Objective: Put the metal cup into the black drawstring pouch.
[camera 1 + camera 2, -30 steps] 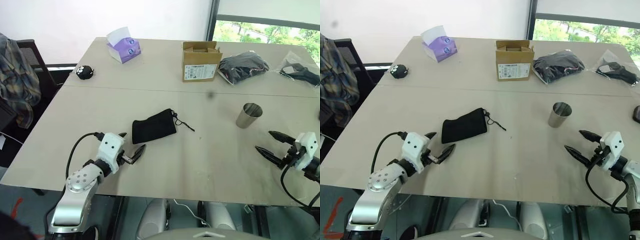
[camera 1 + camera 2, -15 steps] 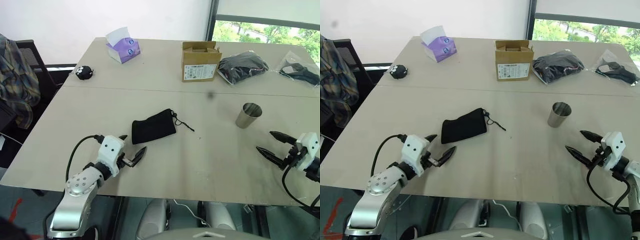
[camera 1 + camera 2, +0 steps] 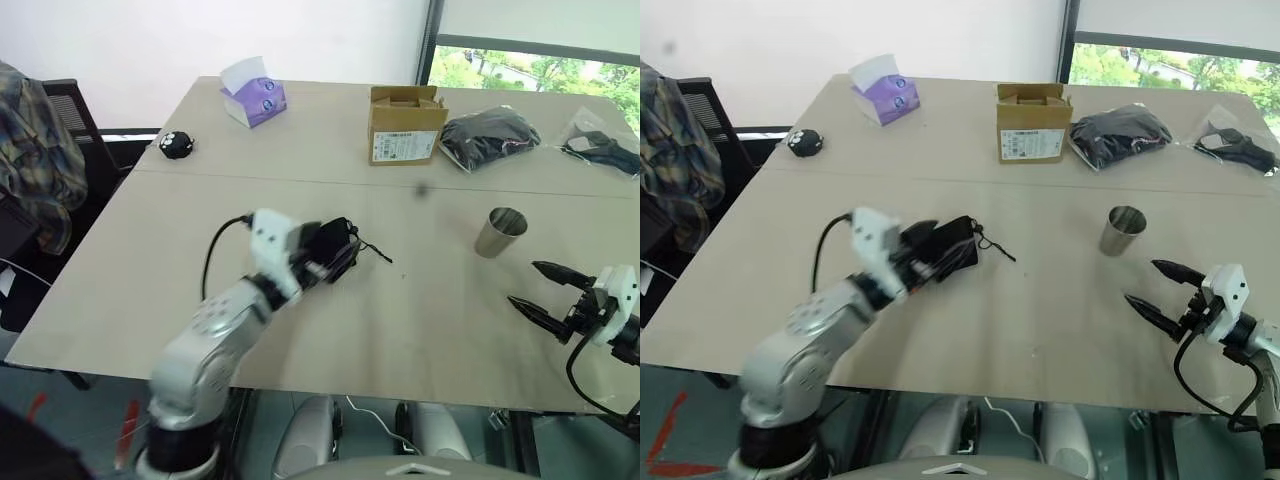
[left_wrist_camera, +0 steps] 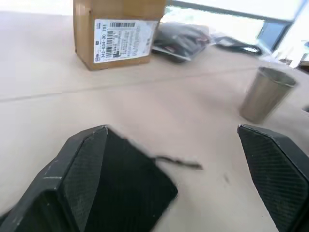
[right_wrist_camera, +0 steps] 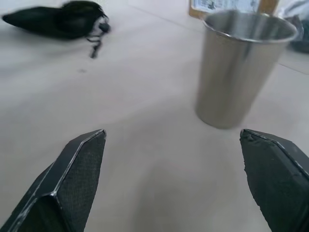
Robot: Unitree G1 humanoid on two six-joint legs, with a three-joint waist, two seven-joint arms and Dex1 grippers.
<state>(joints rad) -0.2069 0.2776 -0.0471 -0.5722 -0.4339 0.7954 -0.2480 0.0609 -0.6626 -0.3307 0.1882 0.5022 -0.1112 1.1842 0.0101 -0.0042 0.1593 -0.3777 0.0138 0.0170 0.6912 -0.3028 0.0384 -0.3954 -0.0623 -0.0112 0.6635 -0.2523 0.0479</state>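
Left end effector (image 3: 325, 262) swung over black drawstring pouch (image 3: 340, 243), fingers apart, half hiding it

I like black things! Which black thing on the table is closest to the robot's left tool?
The flat black fabric drawstring pouch mid-table, right at the left tool. The round black object and plastic-wrapped black bundle sit far back.

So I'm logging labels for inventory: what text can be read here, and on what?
White label on the cardboard box: barcode and number lines, too blurred to read reliably.
Purple tissue pack: round mark, too small to read.
Nothing else bears readable text.
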